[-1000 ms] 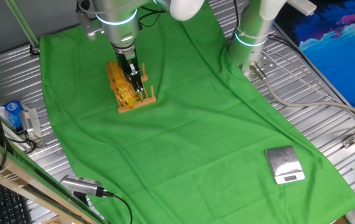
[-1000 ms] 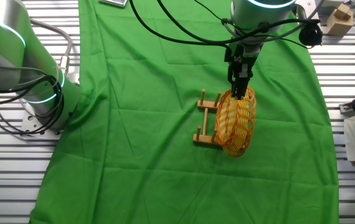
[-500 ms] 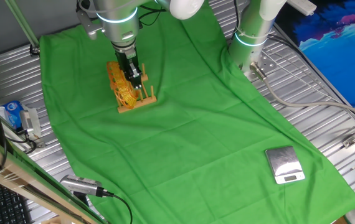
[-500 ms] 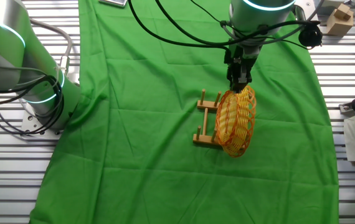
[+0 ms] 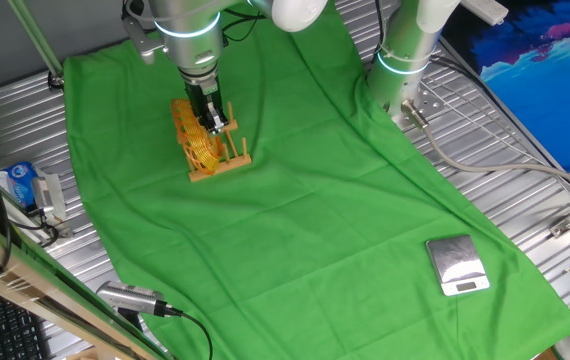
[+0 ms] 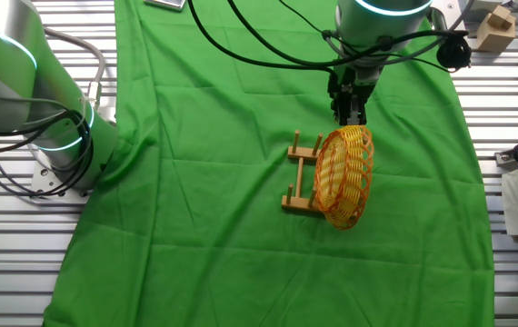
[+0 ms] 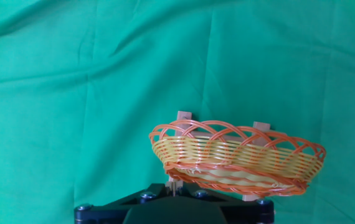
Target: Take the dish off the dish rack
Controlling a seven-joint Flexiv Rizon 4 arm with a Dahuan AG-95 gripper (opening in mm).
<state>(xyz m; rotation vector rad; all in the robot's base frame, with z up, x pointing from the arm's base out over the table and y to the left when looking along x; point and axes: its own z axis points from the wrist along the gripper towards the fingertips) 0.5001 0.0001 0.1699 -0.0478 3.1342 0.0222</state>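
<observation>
— Wicker, yellow-orange: the dish (image 6: 343, 177) stood on edge in the dish rack (image 6: 302, 178), leaning on the pegs, all on the green cloth (image 5: 295, 210).

— And the gripper (image 6: 349, 114)?

— It hung just above the dish's upper rim; whether its fingers were spread or pressed together, I couldn't tell.

— Any writing?

— None legible — the silver scale (image 5: 457, 265), well apart from the rack, showed no readable marks.

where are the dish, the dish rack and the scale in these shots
dish (image 6: 343, 177), the other fixed view, on its woven wall
dish rack (image 6: 301, 178), the other fixed view, on its wooden base beside the dish
scale (image 5: 457, 264), one fixed view, on its silver top
</observation>
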